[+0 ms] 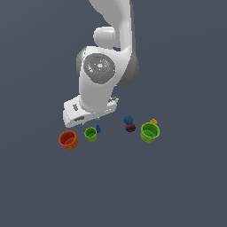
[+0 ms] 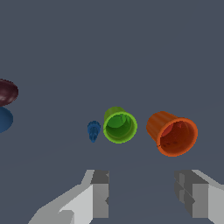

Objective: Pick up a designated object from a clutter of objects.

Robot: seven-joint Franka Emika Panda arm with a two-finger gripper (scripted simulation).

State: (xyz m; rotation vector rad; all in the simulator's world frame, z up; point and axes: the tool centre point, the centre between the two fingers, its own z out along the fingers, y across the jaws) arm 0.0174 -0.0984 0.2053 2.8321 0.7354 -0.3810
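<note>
The designated object, an orange-red ribbed cup (image 1: 68,139) (image 2: 172,133) with a darker red inside, stands at the exterior view's left end of the clutter. Beside it sit a small lime-green cup (image 1: 91,134) (image 2: 119,125) and a small blue bit (image 1: 98,129) (image 2: 93,130). My gripper (image 2: 142,192) is open, with nothing between its fingers (image 2: 99,192), hovering above and short of the two cups. In the exterior view the white hand (image 1: 88,111) hides the fingertips.
A blue ball (image 1: 128,119) (image 2: 3,119) and a dark maroon ball (image 1: 130,127) (image 2: 6,92) lie toward the exterior view's right. Further right stands a larger green cup (image 1: 150,131) with a small yellow bit (image 1: 154,121) behind it. All rest on a flat grey floor.
</note>
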